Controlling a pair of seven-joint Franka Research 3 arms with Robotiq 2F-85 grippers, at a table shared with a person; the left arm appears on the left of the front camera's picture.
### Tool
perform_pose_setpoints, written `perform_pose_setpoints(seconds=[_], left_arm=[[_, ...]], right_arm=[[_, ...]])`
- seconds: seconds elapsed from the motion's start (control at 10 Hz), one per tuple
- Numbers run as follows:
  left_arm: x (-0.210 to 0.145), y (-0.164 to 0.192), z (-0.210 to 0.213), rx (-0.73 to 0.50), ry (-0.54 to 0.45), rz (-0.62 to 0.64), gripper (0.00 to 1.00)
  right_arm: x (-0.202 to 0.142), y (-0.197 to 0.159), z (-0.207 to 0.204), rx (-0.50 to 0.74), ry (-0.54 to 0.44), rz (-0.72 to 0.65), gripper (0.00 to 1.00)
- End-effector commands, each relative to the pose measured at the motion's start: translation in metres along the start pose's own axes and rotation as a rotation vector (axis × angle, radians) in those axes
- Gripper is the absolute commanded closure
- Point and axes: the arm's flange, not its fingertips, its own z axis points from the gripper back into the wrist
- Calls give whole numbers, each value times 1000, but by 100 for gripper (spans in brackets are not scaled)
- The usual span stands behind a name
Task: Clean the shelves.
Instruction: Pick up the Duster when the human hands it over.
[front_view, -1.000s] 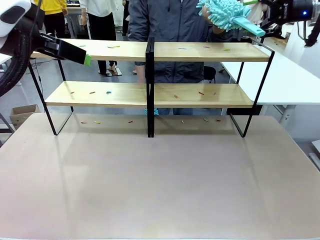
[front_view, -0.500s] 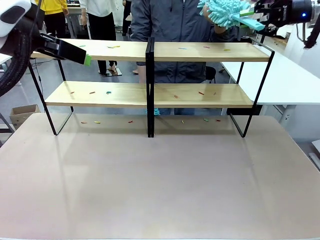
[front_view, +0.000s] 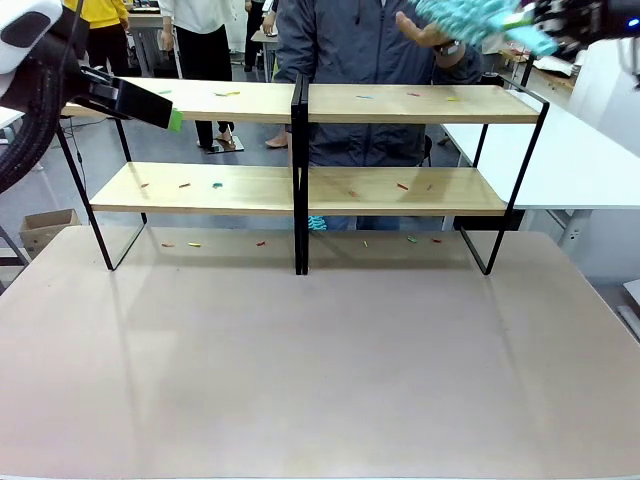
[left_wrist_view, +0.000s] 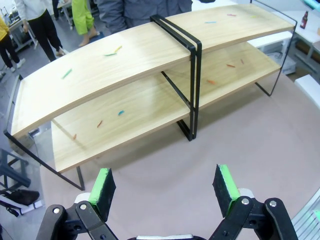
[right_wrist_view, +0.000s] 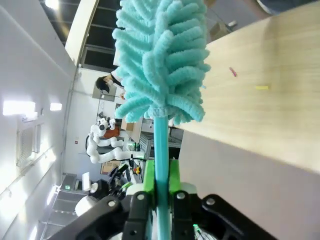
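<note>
Right gripper (right_wrist_view: 160, 175) tight on the handle of the teal duster (right_wrist_view: 162, 60), above the right end of the shelves (front_view: 420, 104)

front: across table (front_view: 300, 380) | L wrist: above, angled | R wrist: close (all share shelves (front_view: 400, 190))

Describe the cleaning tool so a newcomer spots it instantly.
Look above the right end of the shelves, at the front view's top edge. There the right gripper is shut on a duster, over a person's open hand. Its shaggy turquoise head stands out from flat boards.
</note>
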Motion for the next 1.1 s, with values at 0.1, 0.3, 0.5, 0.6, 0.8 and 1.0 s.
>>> perform_pose_setpoints(seconds=[0.1,0.3,0.5,0.6,0.8,1.0], left_arm=[[-2,0,-1,-1,-8,-1,0],[-2,0,-1,-1,-8,-1,0],[-2,0,-1,-1,-8,-1,0],[-2,0,-1,-1,-8,-1,0],[-2,0,-1,-1,-8,-1,0],[-2,0,-1,-1,-8,-1,0]], right_arm=[[-67,37,138,41,-35,-6,100],[-124,23,226,30,-143,-18,100],[-173,-12,268,-34,-255,-25,100],[-188,-32,271,-69,-239,-31,100],[-164,8,278,6,-217,-34,100],[-164,8,278,6,-217,-34,100]])
